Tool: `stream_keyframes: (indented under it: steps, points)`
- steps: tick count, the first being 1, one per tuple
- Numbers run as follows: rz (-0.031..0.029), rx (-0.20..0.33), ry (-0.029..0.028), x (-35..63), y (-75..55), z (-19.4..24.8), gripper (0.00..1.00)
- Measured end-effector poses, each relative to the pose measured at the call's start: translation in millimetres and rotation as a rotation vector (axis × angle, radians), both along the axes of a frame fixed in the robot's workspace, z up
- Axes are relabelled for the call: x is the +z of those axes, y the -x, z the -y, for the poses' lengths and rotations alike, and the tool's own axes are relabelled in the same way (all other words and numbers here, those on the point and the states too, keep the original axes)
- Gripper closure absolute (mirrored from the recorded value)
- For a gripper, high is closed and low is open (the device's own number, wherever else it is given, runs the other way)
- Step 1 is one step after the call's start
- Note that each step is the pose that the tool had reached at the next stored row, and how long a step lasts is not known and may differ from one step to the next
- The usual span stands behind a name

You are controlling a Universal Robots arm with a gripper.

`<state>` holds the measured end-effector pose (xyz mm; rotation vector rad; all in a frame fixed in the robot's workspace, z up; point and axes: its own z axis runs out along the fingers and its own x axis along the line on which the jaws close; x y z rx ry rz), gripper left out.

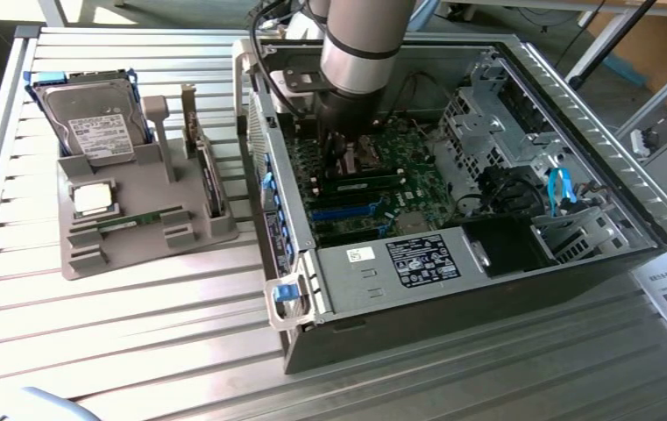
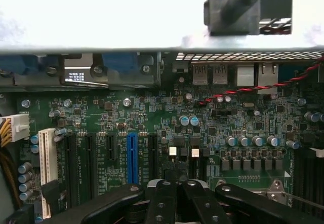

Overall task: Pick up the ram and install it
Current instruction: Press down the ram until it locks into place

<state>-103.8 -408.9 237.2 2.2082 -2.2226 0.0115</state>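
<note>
Ram (image 1: 137, 220) flat in grey holder (image 1: 134, 189), long axis toward case (image 1: 450, 289).

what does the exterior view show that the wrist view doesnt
Exterior view: the whole open computer case on the slatted table, the arm reaching down into it, and a grey holder beside the case with a hard drive, a processor chip and one ram stick.

Wrist view: close detail of the board, namely the blue slot, the white slot, a row of capacitors, a red-black twisted wire, and the shut gripper.

Both: the green motherboard inside the case.
</note>
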Motion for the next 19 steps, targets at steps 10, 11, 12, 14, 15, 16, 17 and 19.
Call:
stream_keyframes:
  steps: [10, 11, 12, 14, 15, 16, 17, 19]
  points:
    - [-0.0001, 0.0, 0.0001, -1.4, 0.0, 0.0, 0.9]
    - [0.0, 0.0, 0.0, -1.4, 0.0, 0.0, 0.9]
    - [0.0, 0.0, -0.0001, -1.4, 0.0, 0.0, 0.9]
    - [0.0003, 0.0, -0.0005, -2.0, 0.0, -0.1, 0.9]
    - [0.0003, 0.0, -0.0005, -2.4, 0.0, -0.1, 0.9]
    - [0.0001, 0.0, -0.0001, -2.6, 0.0, 0.0, 0.9]
    - [0.0, 0.0, 0.0, -2.8, 0.0, 0.0, 0.9]
    - [-0.0001, 0.0, 0.0, -2.8, 0.0, 0.0, 0.9]
